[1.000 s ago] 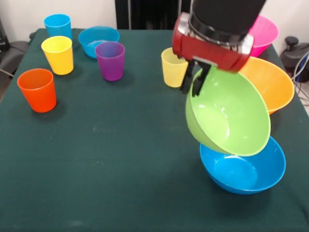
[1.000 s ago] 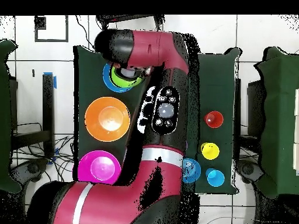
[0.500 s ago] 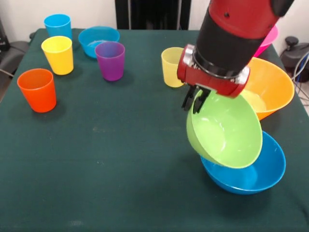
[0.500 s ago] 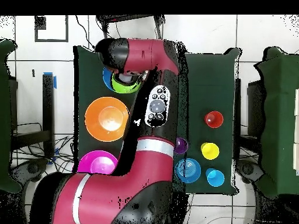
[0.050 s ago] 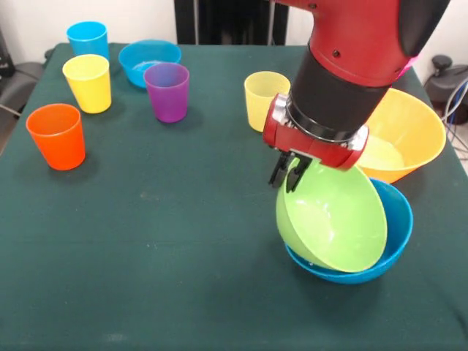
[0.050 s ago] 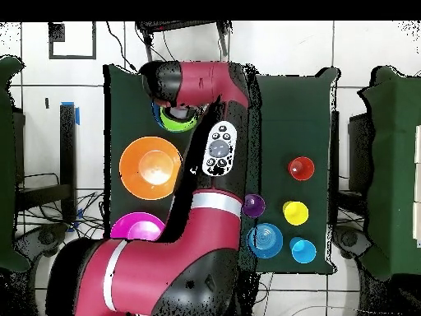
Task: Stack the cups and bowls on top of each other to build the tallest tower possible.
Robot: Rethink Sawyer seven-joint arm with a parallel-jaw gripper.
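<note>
The hand (image 5: 289, 174) is clamped on the green bowl's (image 5: 333, 219) rim, tilting it into the blue bowl (image 5: 395, 234); stacking looks barely begun; the cups (image 5: 88, 82) and other bowls stand apart on the desk (image 5: 161, 241).

no readable text, labels, brands or numbers anywhere; the arm's button panel (image 6: 217, 150) shows only blurred marks, nothing legible.

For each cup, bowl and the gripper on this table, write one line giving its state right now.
gripper: shut on the green bowl's rim
green bowl: tilted, lowered into the medium blue bowl
medium blue bowl: upright, under the green bowl
orange-yellow bowl: upright, empty
small blue bowl: upright, unstacked
five cups: upright, apart, unstacked
</note>
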